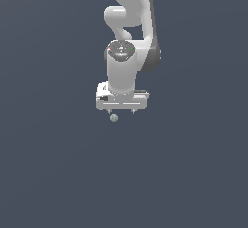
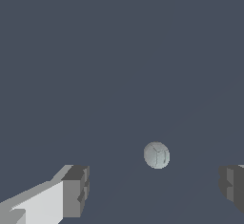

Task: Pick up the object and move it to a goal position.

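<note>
Pale grey-green, matte and tiny, the ball [image 1: 114,118] lies on the flat slate-grey floor [image 1: 53,173] just beyond the tips of the white Panda gripper [image 1: 121,110], which hangs above it. The jaws stand wide apart and hold nothing. In the wrist view the ball [image 2: 157,155] sits between the two dark-grey fingertip pads [image 2: 76,191], ahead of them. Being round, it has no long axis to align with. My judgement: the gripper needs to drop towards the ball before closing.
</note>
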`<action>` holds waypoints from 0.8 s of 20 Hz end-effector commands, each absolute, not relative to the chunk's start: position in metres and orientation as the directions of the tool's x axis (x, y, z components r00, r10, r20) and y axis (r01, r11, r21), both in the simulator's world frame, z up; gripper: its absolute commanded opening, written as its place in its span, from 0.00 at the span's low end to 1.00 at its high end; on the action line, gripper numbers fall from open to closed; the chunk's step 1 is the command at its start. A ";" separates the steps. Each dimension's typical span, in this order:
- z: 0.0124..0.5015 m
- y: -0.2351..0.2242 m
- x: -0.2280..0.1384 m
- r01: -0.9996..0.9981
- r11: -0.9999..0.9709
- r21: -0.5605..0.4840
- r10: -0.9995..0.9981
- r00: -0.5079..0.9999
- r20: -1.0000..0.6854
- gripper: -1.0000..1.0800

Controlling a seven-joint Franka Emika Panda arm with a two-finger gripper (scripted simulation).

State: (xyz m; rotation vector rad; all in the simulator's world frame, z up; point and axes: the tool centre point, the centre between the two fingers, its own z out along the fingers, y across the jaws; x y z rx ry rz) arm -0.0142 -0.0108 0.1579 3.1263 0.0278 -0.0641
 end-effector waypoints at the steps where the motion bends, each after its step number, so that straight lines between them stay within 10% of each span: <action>1: 0.158 -0.011 -0.014 0.018 -1.000 0.014 0.017 0.999 -0.041 0.96; 16: 0.158 -0.020 -0.018 0.002 -1.000 0.024 0.002 0.999 -0.032 0.96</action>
